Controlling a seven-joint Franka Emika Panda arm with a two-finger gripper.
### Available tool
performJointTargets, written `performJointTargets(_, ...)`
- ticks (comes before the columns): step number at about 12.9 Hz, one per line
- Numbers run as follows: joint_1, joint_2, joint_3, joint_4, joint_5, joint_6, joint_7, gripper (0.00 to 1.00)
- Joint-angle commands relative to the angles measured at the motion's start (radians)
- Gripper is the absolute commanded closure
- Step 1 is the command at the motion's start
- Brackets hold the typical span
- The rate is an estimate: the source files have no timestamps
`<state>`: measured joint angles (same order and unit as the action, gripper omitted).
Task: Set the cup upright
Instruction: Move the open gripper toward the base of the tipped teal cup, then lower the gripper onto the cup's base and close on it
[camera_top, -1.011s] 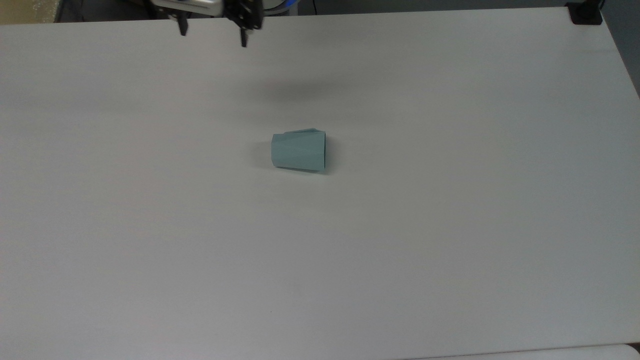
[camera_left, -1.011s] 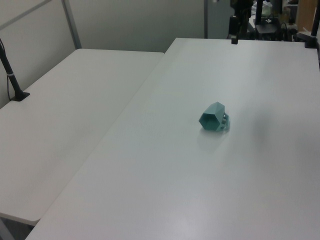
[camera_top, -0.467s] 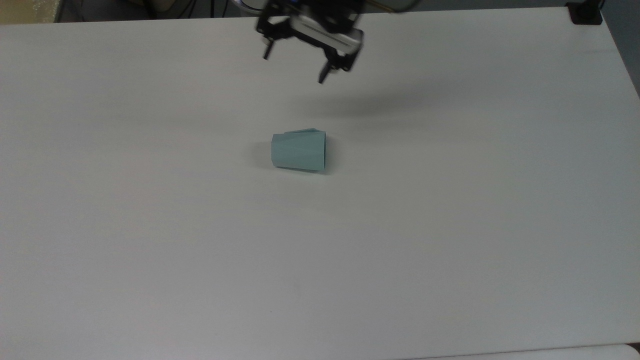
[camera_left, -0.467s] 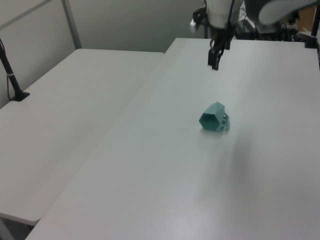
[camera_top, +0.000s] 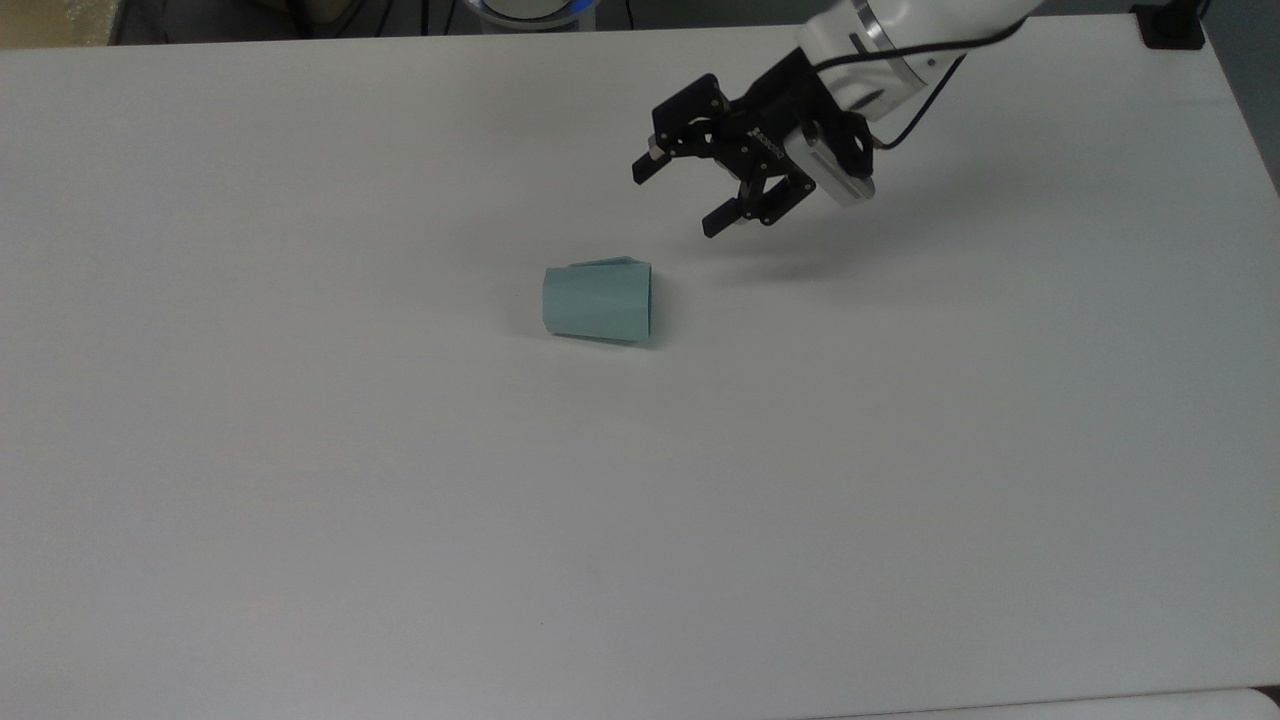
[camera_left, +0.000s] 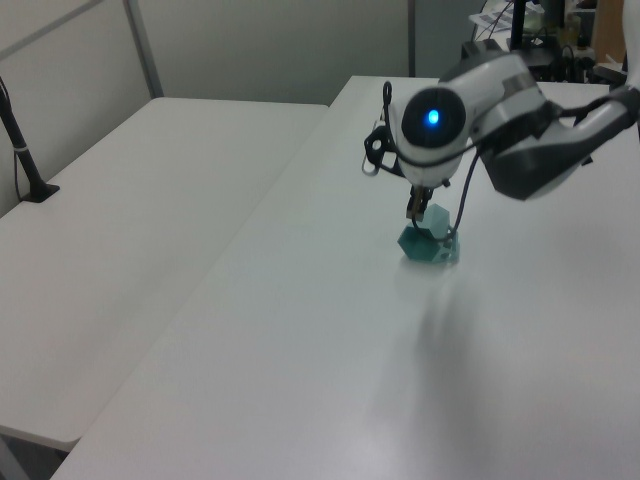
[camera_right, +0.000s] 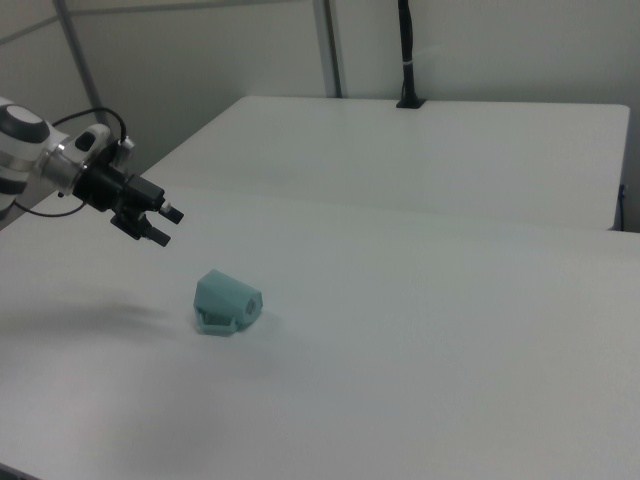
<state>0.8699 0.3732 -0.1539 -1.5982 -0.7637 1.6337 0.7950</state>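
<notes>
The pale teal faceted cup (camera_top: 597, 302) lies on its side in the middle of the white table (camera_top: 400, 520), narrower end toward the top view's left, handle on its far side. It also appears in the left view as the cup (camera_left: 428, 248), partly behind the arm, and in the right view as the cup (camera_right: 227, 303). My gripper (camera_top: 676, 198) hovers open and holds nothing, just up and right of the cup in the top view. In the right view the gripper (camera_right: 168, 226) is above and left of the cup, apart from it.
A second white table (camera_left: 150, 200) adjoins this one, seen also in the right view (camera_right: 420, 150). A black clamp (camera_top: 1170, 25) sits at the top view's far right corner. Black posts (camera_left: 25, 150) (camera_right: 405, 60) stand on the neighbouring table.
The arm has swept from the top view's upper edge down and to the right, ending close to the cup with its fingers still open. The cup has not moved.
</notes>
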Motion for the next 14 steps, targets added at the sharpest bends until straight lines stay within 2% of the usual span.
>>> performJointTargets(1,0.026,0.079,-0.001,0.043,-0.081,-0.060,0.033,0.00)
performJointTargets(2,0.029,0.101,0.004,0.043,-0.109,-0.057,0.039,0.00)
performJointTargets(8,0.003,0.177,0.040,0.043,-0.117,-0.040,0.044,0.00)
performJointTargets(14,-0.055,0.240,0.040,0.041,-0.131,0.025,0.046,0.00)
